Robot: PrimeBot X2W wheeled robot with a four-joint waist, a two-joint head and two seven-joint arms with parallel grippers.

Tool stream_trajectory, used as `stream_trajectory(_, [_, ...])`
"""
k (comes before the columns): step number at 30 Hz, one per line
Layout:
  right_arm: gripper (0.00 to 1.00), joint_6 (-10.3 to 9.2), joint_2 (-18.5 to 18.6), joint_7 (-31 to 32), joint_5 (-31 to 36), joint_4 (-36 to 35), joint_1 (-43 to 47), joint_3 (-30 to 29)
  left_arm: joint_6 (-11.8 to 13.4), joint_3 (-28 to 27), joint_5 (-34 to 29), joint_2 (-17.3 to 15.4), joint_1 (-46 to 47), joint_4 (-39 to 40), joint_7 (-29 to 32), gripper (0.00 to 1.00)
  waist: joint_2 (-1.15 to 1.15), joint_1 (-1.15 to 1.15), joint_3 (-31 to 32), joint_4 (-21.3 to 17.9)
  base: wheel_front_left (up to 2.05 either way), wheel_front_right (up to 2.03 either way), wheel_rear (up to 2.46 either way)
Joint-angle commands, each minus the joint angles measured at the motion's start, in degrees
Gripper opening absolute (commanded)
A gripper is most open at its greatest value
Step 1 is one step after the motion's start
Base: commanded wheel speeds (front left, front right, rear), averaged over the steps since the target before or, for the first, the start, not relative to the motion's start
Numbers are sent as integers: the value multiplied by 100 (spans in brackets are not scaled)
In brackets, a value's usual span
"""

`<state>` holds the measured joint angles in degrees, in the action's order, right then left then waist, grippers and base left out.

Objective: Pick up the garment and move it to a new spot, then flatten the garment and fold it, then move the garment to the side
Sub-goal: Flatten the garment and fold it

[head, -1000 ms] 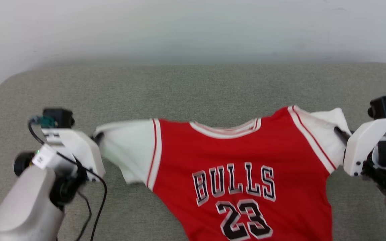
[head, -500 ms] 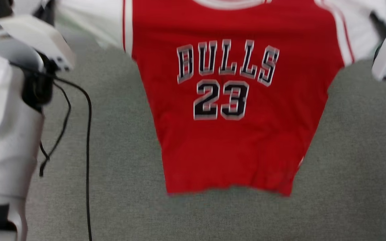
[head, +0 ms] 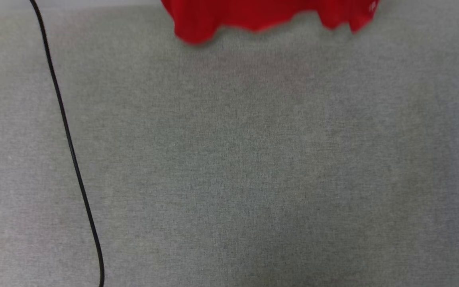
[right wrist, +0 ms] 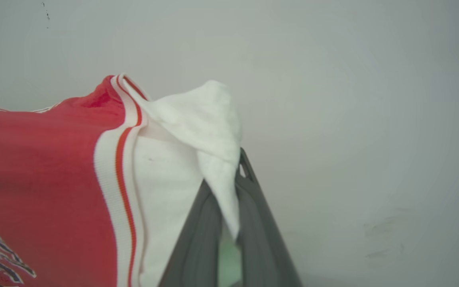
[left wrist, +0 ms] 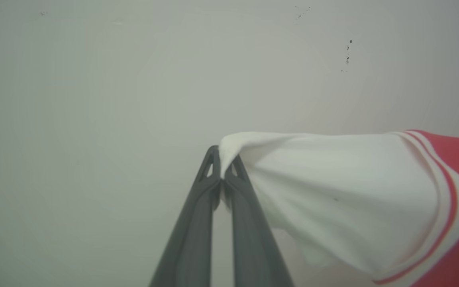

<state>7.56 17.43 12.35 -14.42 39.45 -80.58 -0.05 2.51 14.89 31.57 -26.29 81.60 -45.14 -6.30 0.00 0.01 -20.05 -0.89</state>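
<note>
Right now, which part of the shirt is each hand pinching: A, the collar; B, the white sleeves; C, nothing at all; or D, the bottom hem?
B: the left hand is shut on one white sleeve of the garment, and the right hand is shut on the other.

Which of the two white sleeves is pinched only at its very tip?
The sleeve in the left gripper; the other sleeve, in the right gripper, folds over and hangs down between its fingers.
</note>
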Motion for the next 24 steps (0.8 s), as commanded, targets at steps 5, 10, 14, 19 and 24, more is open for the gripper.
stream_trajectory(5, [0,-14,-65,-231,63,438,-565,62,-68,15,0,-57,369,-232,-12,0,0,-1,-472,41,0,0,0])
stream_trajectory(10, [0,-13,-199,-440,6,947,-849,209,-140,33,97,76,284,-388,-76,0,0,-1,-810,115,0,0,0])
stream_trajectory(14, [0,-12,-310,-619,-136,1325,-847,351,-260,45,206,196,91,-532,-101,0,0,-1,-1024,159,0,0,0])
stream_trajectory(19, [0,-12,-303,-807,-394,1713,-526,609,-520,28,455,425,-216,-778,-59,0,0,-1,-1120,215,0,0,0])
stream_trajectory(24, [0,-11,-228,-963,-819,1851,61,941,-736,-95,780,612,-679,-998,-186,0,0,-1,-1029,236,0,0,0])
